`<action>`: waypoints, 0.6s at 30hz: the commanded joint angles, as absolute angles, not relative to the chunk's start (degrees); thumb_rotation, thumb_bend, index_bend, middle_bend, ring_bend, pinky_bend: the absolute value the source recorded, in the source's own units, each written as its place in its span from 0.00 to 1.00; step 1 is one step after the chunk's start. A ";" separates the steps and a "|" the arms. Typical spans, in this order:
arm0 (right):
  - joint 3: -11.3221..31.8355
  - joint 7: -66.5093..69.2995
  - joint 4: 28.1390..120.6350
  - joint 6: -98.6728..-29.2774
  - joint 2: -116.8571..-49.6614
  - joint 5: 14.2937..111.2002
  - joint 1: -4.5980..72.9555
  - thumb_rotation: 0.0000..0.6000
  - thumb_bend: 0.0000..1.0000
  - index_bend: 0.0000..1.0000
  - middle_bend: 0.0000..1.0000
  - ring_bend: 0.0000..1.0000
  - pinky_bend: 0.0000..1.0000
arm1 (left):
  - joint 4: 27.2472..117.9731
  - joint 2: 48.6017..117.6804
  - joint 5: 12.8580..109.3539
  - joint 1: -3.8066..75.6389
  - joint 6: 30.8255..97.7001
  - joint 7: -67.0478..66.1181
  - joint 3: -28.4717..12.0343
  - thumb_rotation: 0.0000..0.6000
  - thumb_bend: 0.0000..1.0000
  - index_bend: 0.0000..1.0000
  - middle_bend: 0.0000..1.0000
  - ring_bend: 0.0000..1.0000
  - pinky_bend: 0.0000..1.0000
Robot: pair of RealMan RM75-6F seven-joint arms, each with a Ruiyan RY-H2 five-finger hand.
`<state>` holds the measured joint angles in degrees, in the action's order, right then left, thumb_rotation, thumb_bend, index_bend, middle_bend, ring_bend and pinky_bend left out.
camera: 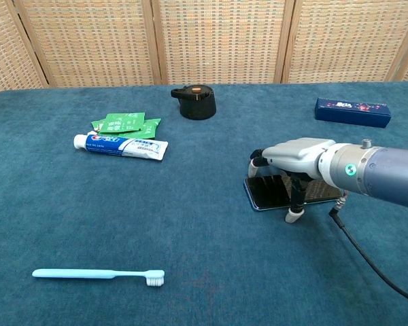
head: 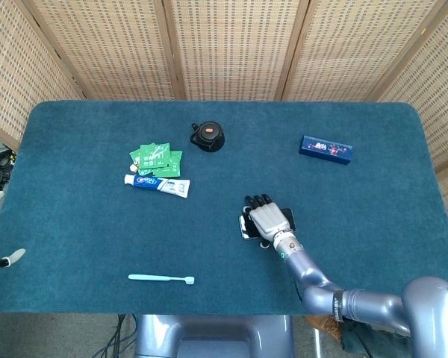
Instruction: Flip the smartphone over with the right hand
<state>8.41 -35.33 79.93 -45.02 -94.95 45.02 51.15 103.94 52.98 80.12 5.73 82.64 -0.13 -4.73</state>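
Two views: head view from above, chest view from table height.
Smartphone [camera: 280, 193]: flat on the blue table [head: 75, 216], right of centre, dark glossy face up with the fingers mirrored in it; in the head view [head: 246, 226] mostly covered by the hand.
Right hand [camera: 294, 159]: palm down above the smartphone, fingers [camera: 258, 161] spread and curved down toward its left end, thumb tip on the cloth just before the phone's near edge; holding nothing. Seen from above [head: 267, 220] as a grey back of hand with dark fingertips past the phone's far edge.
Left hand [head: 6, 261]: only two pale fingertips, wide apart, at the left border of the head view; open.
Toothbrush [camera: 98, 274]: pale blue, lying near the front edge, left side, bristles to the right.
Toothpaste tube [camera: 121, 145]: white and blue, lying flat, touching the green sachets [camera: 124, 123] behind it.
Black lid [camera: 194, 102]: round, orange spot on top, toward the rear centre.
Dark blue box [camera: 352, 112]: far right rear, well apart from the hand.
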 commanded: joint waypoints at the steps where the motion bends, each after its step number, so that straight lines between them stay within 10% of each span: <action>1: 9.10 -31.77 81.59 -45.48 -94.89 47.72 50.58 1.00 0.44 0.70 0.00 0.00 0.00 | 104.01 52.95 80.29 5.75 82.63 -0.08 -4.67 1.00 0.00 0.00 0.00 0.00 0.00; 18: 9.87 -27.35 83.11 -48.54 -95.03 52.32 50.09 1.00 0.44 0.72 0.00 0.00 0.00 | 103.94 52.15 81.67 5.13 83.79 1.93 -4.34 1.00 0.00 0.00 0.00 0.00 0.00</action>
<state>9.47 -28.02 82.27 -48.26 -95.48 51.94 50.20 103.94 52.16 81.67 5.13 83.80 1.93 -4.34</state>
